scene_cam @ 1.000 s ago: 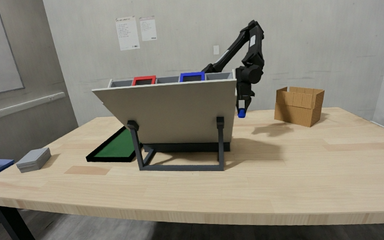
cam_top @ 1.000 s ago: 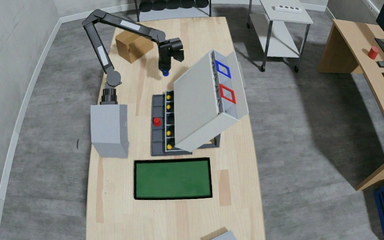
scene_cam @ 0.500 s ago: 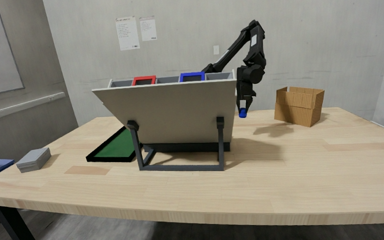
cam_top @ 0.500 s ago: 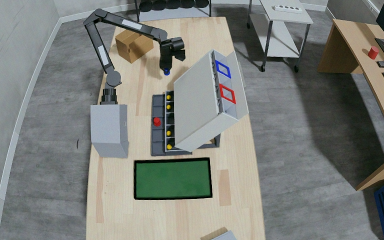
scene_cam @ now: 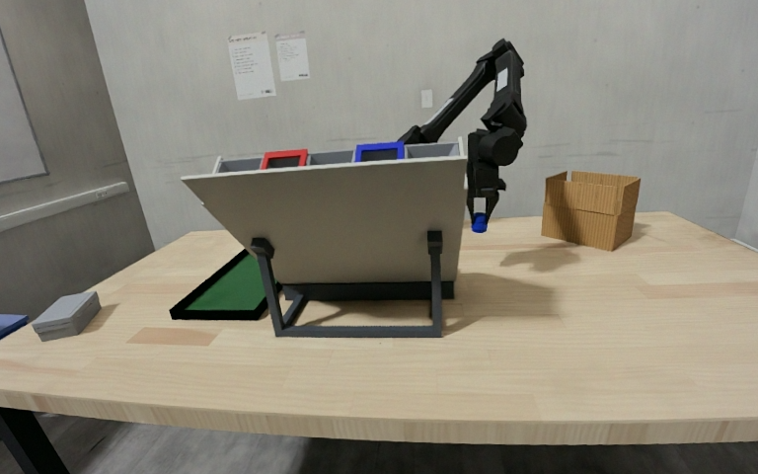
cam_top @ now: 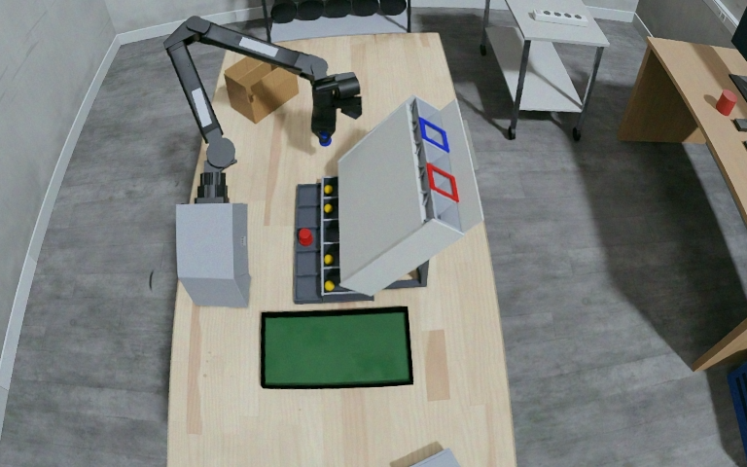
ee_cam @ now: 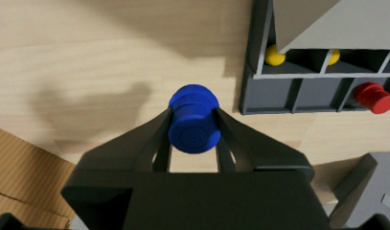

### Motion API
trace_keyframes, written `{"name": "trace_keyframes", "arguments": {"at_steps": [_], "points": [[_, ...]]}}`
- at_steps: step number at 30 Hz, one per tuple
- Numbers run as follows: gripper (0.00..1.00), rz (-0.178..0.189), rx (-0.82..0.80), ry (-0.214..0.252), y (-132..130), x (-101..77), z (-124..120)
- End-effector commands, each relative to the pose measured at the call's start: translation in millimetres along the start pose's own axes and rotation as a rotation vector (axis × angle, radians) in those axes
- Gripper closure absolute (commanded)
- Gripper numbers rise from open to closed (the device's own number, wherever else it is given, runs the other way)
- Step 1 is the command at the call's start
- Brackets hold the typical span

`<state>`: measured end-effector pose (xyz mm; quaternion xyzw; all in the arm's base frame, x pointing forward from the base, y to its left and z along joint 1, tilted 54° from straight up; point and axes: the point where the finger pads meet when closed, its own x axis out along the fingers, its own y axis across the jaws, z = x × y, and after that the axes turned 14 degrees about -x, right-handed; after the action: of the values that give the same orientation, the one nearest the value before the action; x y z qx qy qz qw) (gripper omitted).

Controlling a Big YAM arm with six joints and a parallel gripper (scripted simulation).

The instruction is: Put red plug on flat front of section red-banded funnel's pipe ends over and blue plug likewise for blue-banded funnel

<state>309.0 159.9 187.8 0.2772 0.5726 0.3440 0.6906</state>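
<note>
My gripper (ee_cam: 194, 114) is shut on the blue plug (ee_cam: 194, 118) and holds it above the bare table, just past the far end of the sectioned tray (cam_top: 315, 242). The gripper also shows in the top view (cam_top: 324, 137) and in the exterior view (scene_cam: 478, 220). The red plug (cam_top: 305, 235) stands on the flat front part of the middle section, and shows in the wrist view (ee_cam: 374, 97). Yellow marbles (cam_top: 328, 189) lie in several sections under the tilted grey cover (cam_top: 386, 197). The blue-banded funnel (cam_top: 434, 134) and red-banded funnel (cam_top: 443, 181) sit at the cover's top.
A cardboard box (cam_top: 260, 88) stands behind the gripper at the table's far end. A grey box (cam_top: 213, 253) sits by the arm's base. A green mat (cam_top: 336, 346) lies in front of the tray. A small grey block (scene_cam: 66, 315) lies near the table's edge.
</note>
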Motion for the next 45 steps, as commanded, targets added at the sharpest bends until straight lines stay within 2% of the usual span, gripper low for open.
{"name": "trace_keyframes", "arguments": {"at_steps": [1, 16, 35, 45], "points": [[1.0, 0.0, -0.023, -0.028, 5.8, -10.6, 16.4], [1.0, 0.0, -0.013, -0.016, -93.1, -9.8, -78.2], [1.0, -0.001, -0.048, -0.052, -93.4, -10.2, -78.1], [1.0, 0.002, -0.032, -0.037, -93.8, 56.1, -75.2]]}}
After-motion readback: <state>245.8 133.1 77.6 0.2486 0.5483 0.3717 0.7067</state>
